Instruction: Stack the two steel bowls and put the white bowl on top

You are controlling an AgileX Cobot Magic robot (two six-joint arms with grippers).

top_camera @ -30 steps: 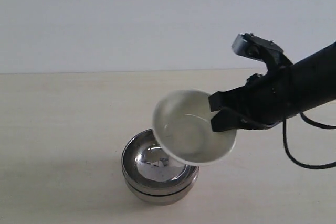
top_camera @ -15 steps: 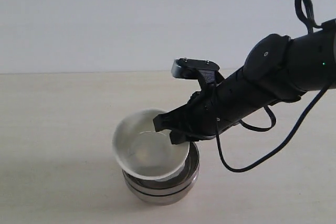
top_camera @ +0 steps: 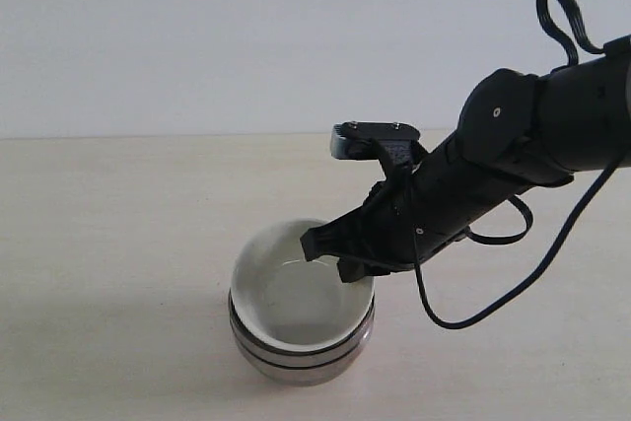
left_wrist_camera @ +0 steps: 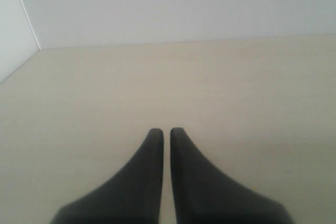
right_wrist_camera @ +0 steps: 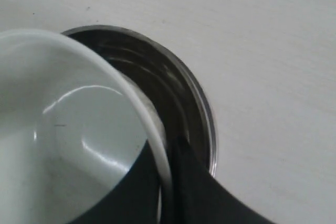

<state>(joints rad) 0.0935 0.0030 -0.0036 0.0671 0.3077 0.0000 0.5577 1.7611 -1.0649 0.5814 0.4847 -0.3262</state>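
The two steel bowls (top_camera: 301, 357) sit nested in one stack near the table's front, their shiny rims showing as a double band. The white bowl (top_camera: 296, 293) rests inside the upper steel bowl, slightly tilted. My right gripper (top_camera: 330, 255) is shut on the white bowl's right rim, one finger inside and one outside. In the right wrist view the white bowl (right_wrist_camera: 63, 129) fills the frame beside the steel bowl's dark inner wall (right_wrist_camera: 173, 93), with the right gripper (right_wrist_camera: 167, 156) pinching the white rim. My left gripper (left_wrist_camera: 164, 132) is shut on nothing above bare table.
The beige table (top_camera: 118, 224) spreads around the stack, with a pale wall behind. A black cable (top_camera: 493, 303) loops under my right arm, close to the tabletop on the right of the stack.
My right gripper carried the white bowl left and down from the air above the steel stack. The bowl now sits inside the upper steel bowl, less tilted than before.
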